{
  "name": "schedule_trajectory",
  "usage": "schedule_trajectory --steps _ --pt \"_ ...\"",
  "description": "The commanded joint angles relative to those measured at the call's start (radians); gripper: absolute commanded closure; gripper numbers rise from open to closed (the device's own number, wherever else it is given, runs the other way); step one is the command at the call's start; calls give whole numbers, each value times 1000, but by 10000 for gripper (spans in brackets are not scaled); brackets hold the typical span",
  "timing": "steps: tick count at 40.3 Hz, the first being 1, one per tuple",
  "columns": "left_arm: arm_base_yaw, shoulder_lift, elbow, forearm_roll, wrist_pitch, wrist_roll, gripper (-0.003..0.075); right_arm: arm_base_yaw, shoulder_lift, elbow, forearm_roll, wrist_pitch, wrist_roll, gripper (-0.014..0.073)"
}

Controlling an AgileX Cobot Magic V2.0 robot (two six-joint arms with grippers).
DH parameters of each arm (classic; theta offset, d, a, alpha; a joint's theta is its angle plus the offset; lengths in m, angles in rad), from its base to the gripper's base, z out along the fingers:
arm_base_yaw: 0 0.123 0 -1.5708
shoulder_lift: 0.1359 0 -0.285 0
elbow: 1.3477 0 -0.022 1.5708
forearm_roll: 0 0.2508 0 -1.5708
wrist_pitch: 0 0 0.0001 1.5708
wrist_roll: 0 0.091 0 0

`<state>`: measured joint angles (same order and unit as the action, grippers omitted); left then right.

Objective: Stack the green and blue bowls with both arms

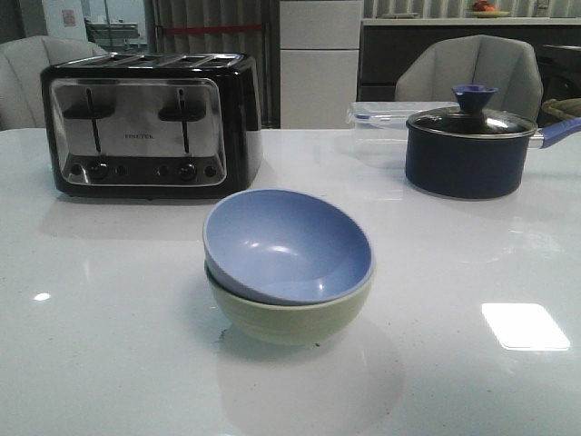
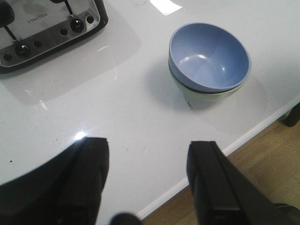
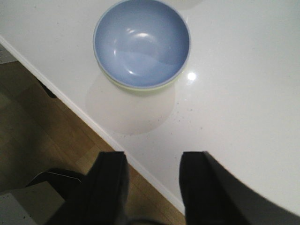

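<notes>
Blue bowl [image 1: 289, 245]: sits nested inside the green bowl [image 1: 289, 318], tilted a little so its rim rides higher on the toaster side.
Green bowl: rests on the white table [image 1: 109, 345], in front of the toaster [image 1: 150, 123] and nearer the table's front edge; only its lower wall and rim show under the blue one.
Toaster: black and chrome, four slots, behind the bowls and to their left, well apart from them.
Pot [image 1: 470, 150]: dark navy with a glass lid and blue knob, behind the bowls and to their right, well apart.
Clear container [image 1: 381, 123]: just beside the pot, on its toaster side, partly hidden by it.
Chairs [image 1: 472, 68]: beyond the table's far edge.
Left gripper [image 2: 147, 180]: fingers spread wide with nothing between them, hanging over the table edge, apart from the bowls.
Right gripper [image 3: 152, 187]: fingers spread, empty, over the table edge with wooden floor [image 3: 42, 126] below; bowls well clear of it.
Path to bowls: bare tabletop lies between each gripper and the stack.
</notes>
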<state>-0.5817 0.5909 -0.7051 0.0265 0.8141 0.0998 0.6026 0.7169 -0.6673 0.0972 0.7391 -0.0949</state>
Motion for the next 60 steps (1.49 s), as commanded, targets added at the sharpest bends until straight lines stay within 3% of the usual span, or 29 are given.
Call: schedule_trajectory --steps 1,10,20,25,50,56,60 --pt "-6 -17 -22 3 -71 0 285 -2 -60 11 -9 -20 -12 200" --pt "-6 -17 -22 3 -71 -2 315 -2 -122 49 -9 -27 -12 245" --pt "-6 -17 -22 3 -71 -2 546 -2 -122 49 -9 -29 -12 516" --pt "-6 -17 -22 3 -71 -2 631 -2 -122 49 -9 -32 -12 537" --pt "2 -43 -6 0 -89 -2 627 -2 -122 49 -10 -27 -12 537" --pt "128 -149 71 -12 -165 -2 627 -2 -122 49 -10 -27 -12 537" --pt "252 -259 192 -12 -344 -2 627 -2 -122 49 -10 -27 -12 537"
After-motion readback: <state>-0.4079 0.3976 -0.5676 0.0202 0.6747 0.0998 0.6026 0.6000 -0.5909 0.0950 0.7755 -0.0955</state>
